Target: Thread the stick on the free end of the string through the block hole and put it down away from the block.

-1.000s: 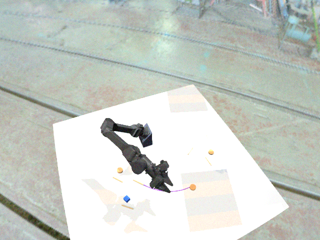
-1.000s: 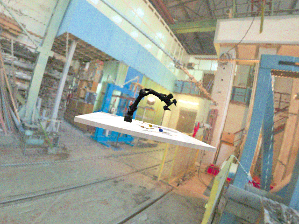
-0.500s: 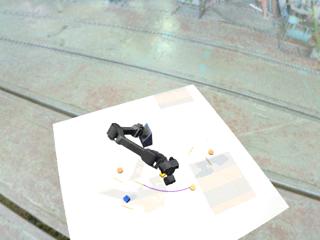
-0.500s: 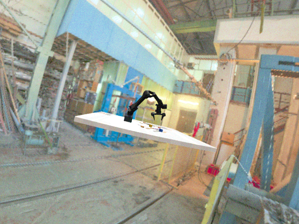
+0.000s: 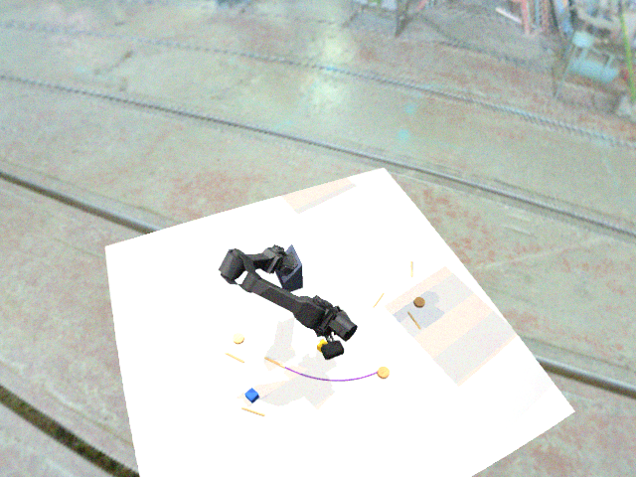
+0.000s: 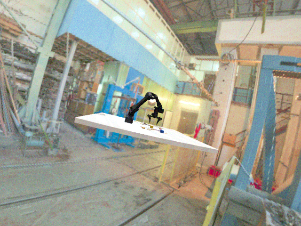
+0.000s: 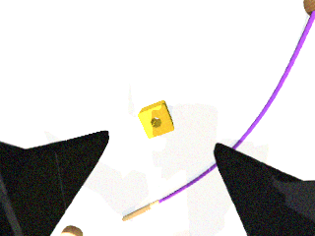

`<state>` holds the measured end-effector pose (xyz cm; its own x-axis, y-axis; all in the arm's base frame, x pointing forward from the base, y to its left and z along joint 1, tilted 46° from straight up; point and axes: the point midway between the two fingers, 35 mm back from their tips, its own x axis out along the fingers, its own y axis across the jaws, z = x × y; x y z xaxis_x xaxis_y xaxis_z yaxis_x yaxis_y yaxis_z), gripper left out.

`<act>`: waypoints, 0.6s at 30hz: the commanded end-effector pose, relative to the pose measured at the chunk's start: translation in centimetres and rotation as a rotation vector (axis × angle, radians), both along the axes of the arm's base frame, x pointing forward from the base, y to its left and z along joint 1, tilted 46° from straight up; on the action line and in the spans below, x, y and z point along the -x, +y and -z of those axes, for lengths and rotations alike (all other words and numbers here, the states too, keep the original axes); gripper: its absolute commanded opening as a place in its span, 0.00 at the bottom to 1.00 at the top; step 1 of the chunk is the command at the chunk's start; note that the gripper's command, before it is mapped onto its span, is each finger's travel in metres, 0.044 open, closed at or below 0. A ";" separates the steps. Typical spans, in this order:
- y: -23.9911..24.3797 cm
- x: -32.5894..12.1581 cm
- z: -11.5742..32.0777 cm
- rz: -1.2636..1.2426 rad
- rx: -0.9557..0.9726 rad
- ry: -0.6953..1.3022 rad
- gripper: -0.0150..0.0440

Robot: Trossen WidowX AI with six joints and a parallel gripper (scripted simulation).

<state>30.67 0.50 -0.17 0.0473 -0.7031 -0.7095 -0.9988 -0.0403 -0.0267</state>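
My gripper (image 6: 153, 123) (image 7: 161, 142) is open and empty, pointing down above the table. The yellow block (image 5: 321, 345) (image 6: 151, 126) (image 7: 165, 126) stands on the table below it, between the fingertips as the wrist view shows it, partly covered by the arm in the top view. A hole shows in its face toward the wrist camera. The stick (image 5: 273, 362) (image 7: 136, 213) lies on the table, outside the block, at the end of the purple string (image 5: 328, 380) (image 7: 270, 103). The string curves past the block to its round button (image 5: 383, 372) (image 7: 310, 6). The fingertips are hidden in the top view.
A blue cube (image 5: 251, 395) (image 6: 162, 131) and a loose stick (image 5: 252, 411) lie near each other. Another loose stick (image 5: 235, 357) lies by a round button (image 5: 238, 339). Several loose sticks and a brown button (image 5: 418, 301) lie on the other side of the table.
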 end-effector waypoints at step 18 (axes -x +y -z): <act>0.6 0.3 -0.3 0.839 -0.046 -0.836 1.00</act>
<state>30.48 0.77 -0.05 0.0462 -0.7082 -0.7045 -0.8518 0.3405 -0.3982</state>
